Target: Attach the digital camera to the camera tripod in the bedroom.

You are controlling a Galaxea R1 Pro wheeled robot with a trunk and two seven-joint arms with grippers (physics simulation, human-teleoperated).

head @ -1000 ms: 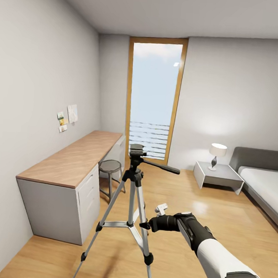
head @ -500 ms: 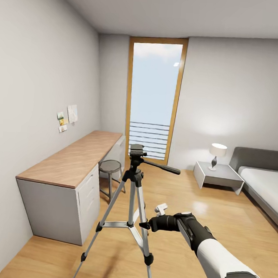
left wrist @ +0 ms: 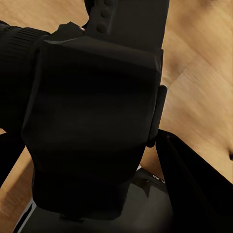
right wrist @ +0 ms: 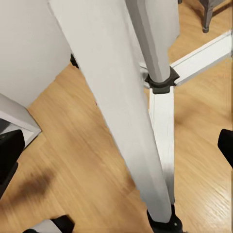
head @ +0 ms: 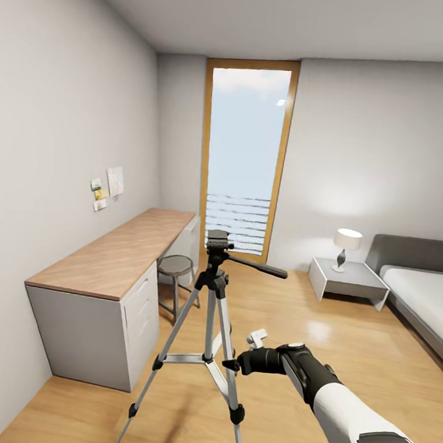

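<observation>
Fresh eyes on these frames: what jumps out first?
The camera tripod stands mid-floor on the wood planks, its bare black head well higher than the desk at the left wall. Behind it a tall wood-framed window glows pale blue. The right gripper reaches in beside a silver leg, and in the left wrist view a bulky black digital camera sits close to the lens.

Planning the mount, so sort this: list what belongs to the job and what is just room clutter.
Job:
digital camera
camera tripod

Lying about:
desk
stool
bedside table
lamp
bed
wall notes
</observation>
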